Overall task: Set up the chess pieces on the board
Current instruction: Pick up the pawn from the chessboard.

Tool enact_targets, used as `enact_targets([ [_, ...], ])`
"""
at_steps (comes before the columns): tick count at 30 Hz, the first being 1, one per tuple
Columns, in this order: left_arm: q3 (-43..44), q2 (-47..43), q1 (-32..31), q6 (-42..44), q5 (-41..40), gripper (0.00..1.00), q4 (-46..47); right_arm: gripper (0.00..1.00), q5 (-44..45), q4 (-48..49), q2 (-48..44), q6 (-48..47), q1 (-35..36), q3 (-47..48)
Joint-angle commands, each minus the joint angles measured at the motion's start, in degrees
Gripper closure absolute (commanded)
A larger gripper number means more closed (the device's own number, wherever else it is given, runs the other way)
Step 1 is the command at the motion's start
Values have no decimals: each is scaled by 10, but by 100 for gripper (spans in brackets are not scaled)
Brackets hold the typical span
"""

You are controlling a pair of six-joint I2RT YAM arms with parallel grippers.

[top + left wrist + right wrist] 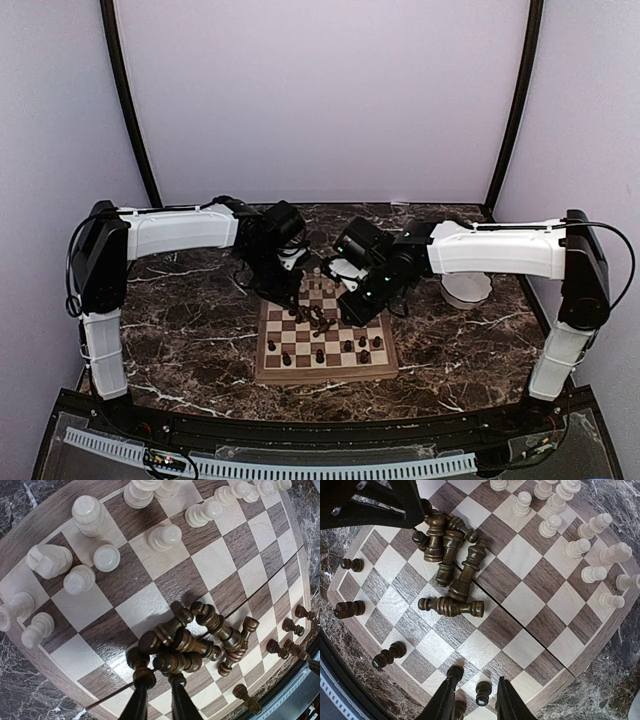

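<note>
Marble, dark brown with white veins, forms the desk [180,340] in the overhead view. The square wooden chessboard [325,376], with tan and dark brown squares and a thick brown rim, lies at the desk's middle. My white left arm [180,230] and white right arm [500,250] both bend inward over the board's far half. Small pale cream pieces [318,283] stand along the far edge. A loose heap of dark brown pieces [318,318] lies near the centre, and a few more dark ones stand in the near rows. A white bowl [467,290] sits on the desk to the right of the board, partly hidden by my right arm.

From my left wrist, my left fingers [145,707] point at the near end of the dark heap. They stand close together, with the round heads of two fallen dark pieces right at their tips. I cannot tell whether they grasp one or only touch it. The cream pieces stand in the top rows.

From my right wrist, my right fingers [447,700] are released, spread apart above the board's edge row. One dark pawn [482,692] stands upright in the gap between them, touching neither. The dark heap lies toppled further up, under my left fingers, and cream pieces line the upper right edge.
</note>
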Motion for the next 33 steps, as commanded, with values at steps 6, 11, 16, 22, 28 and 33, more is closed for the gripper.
enact_targets([
  [6,23,15,-1,-6,21,80,-10,69,-1,8,-10,7,-6,-9],
  [11,24,17,-1,-4,26,79,-22,69,-1,9,-9,7,-7,-9],
  [16,16,-3,-2,0,24,76,-18,69,-1,10,-9,7,-8,-9],
  [22,16,-27,-3,-3,9,76,-22,69,-2,10,-7,7,-8,-7],
  [28,1,-30,-10,-10,9,76,-24,69,-3,9,-6,7,-8,-6],
  [33,-1,-30,-17,-12,7,76,-25,69,-3,9,-8,7,-8,-8],
])
